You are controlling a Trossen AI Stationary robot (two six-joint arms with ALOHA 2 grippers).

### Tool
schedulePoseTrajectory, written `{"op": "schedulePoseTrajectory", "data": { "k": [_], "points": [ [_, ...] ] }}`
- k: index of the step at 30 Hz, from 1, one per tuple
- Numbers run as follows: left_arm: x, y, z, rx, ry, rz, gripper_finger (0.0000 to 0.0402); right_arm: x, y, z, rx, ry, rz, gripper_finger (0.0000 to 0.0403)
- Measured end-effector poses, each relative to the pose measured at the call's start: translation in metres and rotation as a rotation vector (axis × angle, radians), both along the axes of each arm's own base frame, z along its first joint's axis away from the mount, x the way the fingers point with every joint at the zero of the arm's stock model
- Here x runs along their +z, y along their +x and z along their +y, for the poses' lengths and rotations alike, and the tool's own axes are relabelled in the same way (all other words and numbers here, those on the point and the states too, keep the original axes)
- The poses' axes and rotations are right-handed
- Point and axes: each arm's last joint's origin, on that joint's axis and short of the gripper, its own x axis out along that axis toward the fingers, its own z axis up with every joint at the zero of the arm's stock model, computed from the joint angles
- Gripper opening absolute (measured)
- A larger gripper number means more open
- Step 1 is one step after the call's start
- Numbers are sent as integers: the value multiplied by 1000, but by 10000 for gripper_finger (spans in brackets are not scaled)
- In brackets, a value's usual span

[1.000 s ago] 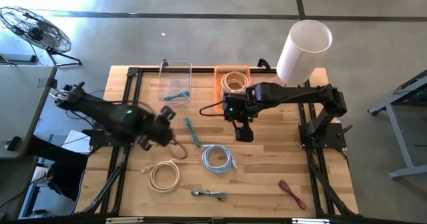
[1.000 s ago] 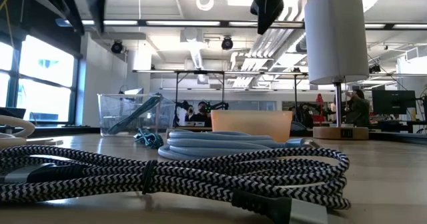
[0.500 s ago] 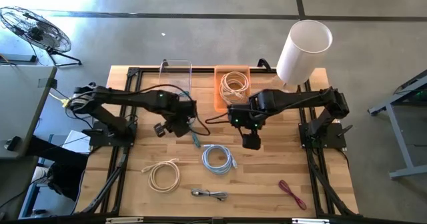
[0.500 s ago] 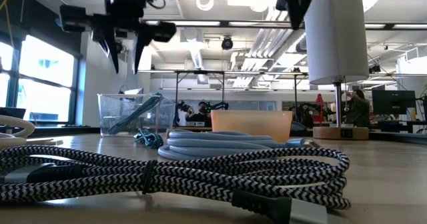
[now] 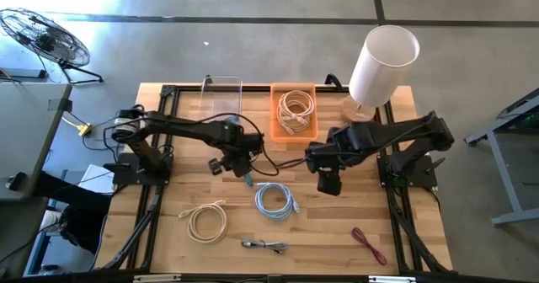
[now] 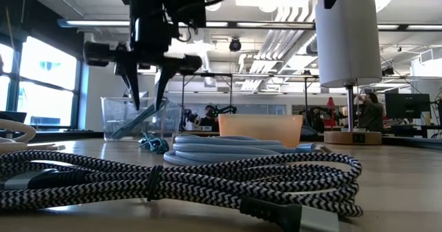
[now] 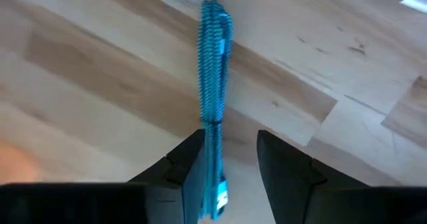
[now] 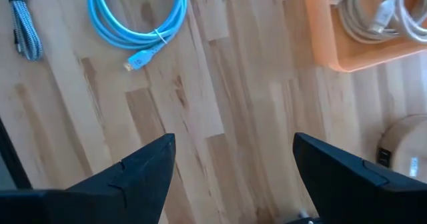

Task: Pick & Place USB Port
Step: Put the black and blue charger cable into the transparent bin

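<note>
Wood-plank table on a black frame, concrete floor around it, white lamp at the far right corner. Low view looks across into an open workshop with ceiling lights.

Left claw is over the table middle, directly above the teal braided cable that lies stretched out straight on the planks. Left wrist view: fingers apart, the teal braided cable running into the gap between them, closer to one finger; cannot tell if it touches. In the low view the left claw hangs with its fingers spread, tips above the table.

Right claw sits right of centre, beside the orange tray, nothing in it. Right wrist view: both fingers wide apart over bare planks, with the light blue cable coil and the orange tray in sight ahead.

Other items:
- clear bin at the far edge, left of the orange tray, a teal cable inside
- orange tray holds a cream cable coil
- light blue cable coil near centre front, just in front of the teal braided cable's end
- cream cable loosely coiled front left
- black-and-white braided cable at the front edge, filling the low view foreground
- red cable front right
</note>
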Motion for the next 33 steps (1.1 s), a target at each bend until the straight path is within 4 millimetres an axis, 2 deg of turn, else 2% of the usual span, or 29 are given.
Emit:
{"op": "schedulePoseTrajectory", "data": {
  "k": [11,16,18,20,23,24,28,30,33],
  "points": [
    [-35,18,2,53,36,49,130,1,-3,3,15,-59,0,295],
    [-59,23,3,81,46,116,130,1,-3,3,31,-69,1,295],
    [-65,25,3,118,48,138,121,1,-3,3,31,-79,-1,295],
    [-72,26,3,148,56,160,95,1,-3,3,34,-92,-3,295],
    [-73,26,4,220,72,160,28,1,-3,2,38,-101,-4,295],
    [-73,26,4,249,74,161,20,1,-2,2,42,-109,-4,295],
    [-62,22,4,383,132,142,28,1,-2,1,47,-142,-10,295],
    [-54,13,6,430,171,198,19,1,-2,1,46,-143,-10,295],
    [-28,7,8,514,210,171,17,1,-2,1,45,-147,-11,295]
  ]
}}
